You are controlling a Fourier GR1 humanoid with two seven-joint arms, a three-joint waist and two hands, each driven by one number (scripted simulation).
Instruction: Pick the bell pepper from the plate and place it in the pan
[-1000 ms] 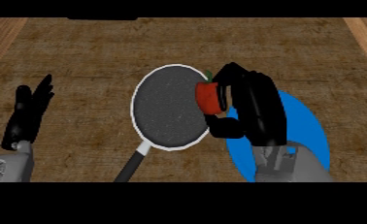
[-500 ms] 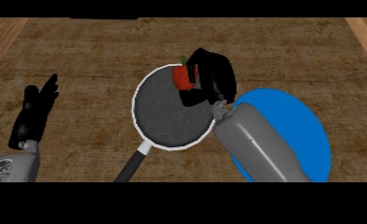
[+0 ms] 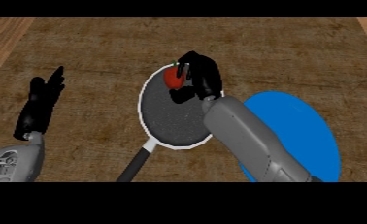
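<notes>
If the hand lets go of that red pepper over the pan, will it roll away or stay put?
The bell pepper looks rounded, so it would probably roll a little once the right hand releases it. The white rim of the pan should likely stop it. It looks undented between the curled fingers, so it is probably stiff, not squashy.

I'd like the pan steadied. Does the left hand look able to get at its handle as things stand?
Probably yes. The handle juts from the pan toward the lower left, only bare counter lies between it and the open left hand, and the right hand holds the pepper above the pan.
</notes>
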